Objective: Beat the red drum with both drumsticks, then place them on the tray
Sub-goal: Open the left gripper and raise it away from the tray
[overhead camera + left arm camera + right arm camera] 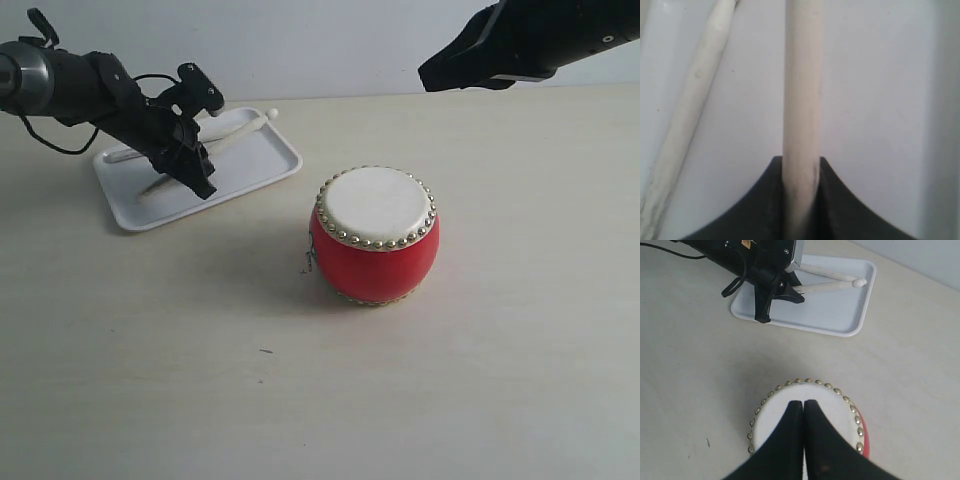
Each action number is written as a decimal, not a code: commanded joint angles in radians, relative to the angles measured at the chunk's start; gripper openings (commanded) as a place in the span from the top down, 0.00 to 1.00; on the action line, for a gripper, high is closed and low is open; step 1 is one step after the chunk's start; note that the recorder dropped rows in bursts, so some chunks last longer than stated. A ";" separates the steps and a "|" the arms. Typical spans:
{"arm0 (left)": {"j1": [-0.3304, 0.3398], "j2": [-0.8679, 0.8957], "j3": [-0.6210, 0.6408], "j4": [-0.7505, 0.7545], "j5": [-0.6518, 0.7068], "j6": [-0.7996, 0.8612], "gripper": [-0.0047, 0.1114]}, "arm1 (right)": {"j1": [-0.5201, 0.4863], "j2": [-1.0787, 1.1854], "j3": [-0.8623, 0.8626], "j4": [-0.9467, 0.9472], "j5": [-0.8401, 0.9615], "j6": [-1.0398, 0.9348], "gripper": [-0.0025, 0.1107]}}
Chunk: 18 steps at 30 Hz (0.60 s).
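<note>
Here, drumstick (802,100) clamped in left tool (800,162), above tray (880,100)

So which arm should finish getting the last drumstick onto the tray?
Left. The left gripper grips that drumstick over the tray, where the other drumstick already lies. The right gripper is shut, empty, raised beyond the red drum.
</note>
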 commanded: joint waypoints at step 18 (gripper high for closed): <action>-0.005 -0.283 -0.001 0.028 0.300 -0.277 0.93 | -0.003 -0.004 0.005 0.011 -0.002 -0.025 0.98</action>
